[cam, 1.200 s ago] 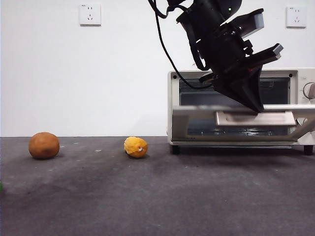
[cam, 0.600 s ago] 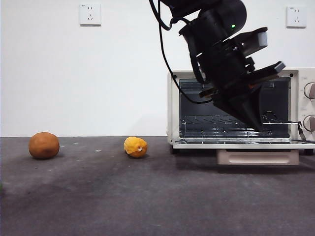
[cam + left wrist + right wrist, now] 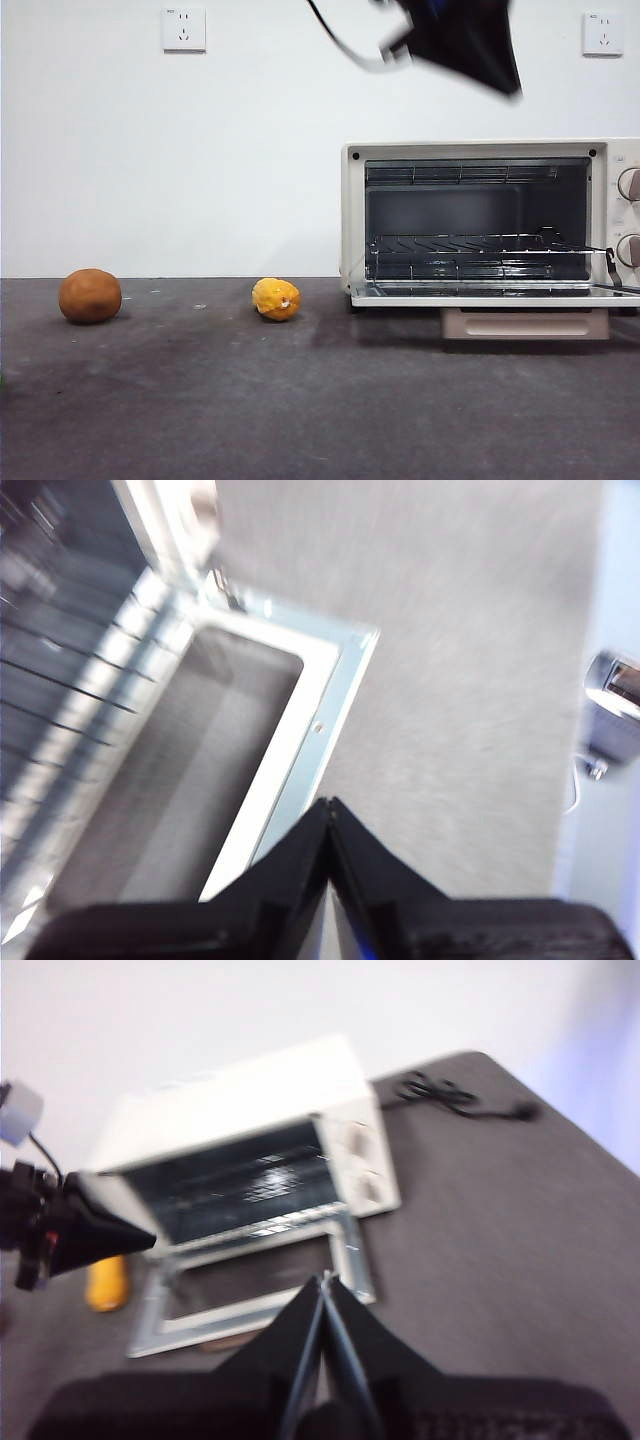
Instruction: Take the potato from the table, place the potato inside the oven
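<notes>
Front view: potato [image 3: 90, 295] near table [image 3: 320, 400] edge; oven [image 3: 490, 225] door down; both grippers [image 3: 328, 810] [image 3: 322, 1285] closed, empty.

Looks like a lab test setup. A bare white wall [image 3: 250, 150] with sockets [image 3: 183, 29] is seen behind a plain grey worktop [image 3: 300, 400]. A toaster oven [image 3: 480, 220], a potato and a yellow-orange object are set out.

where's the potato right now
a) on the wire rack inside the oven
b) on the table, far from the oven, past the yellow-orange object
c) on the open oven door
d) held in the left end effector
b: the potato sits on the table at the far end from the oven, beyond the yellow-orange object; the oven door is open and its rack shows nothing on it.
</notes>
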Action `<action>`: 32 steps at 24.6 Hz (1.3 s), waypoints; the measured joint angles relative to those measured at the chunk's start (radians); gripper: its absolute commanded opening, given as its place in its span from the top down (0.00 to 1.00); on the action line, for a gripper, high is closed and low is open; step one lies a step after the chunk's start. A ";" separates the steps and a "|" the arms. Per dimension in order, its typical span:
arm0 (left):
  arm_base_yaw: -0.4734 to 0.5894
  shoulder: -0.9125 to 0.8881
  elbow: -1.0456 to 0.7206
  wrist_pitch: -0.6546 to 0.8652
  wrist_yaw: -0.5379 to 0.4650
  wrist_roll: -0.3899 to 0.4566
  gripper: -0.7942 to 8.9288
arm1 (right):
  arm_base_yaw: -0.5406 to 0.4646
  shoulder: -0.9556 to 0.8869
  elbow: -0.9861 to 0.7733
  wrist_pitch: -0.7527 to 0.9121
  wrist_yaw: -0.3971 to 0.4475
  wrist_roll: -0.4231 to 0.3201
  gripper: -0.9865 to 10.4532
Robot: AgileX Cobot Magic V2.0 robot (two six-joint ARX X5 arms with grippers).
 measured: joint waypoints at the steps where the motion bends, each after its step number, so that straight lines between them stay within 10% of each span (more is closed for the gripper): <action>1: 0.000 -0.026 0.000 -0.010 -0.001 0.001 0.93 | 0.000 0.000 0.000 0.015 -0.029 -0.006 0.91; 14: 0.058 -0.411 0.000 -0.144 -0.084 0.023 0.93 | 0.000 0.196 -0.001 0.388 -0.529 -0.022 0.91; 32: 0.152 -0.513 0.000 -0.455 -0.069 0.073 0.93 | 0.025 0.469 -0.001 0.679 -0.626 0.104 0.88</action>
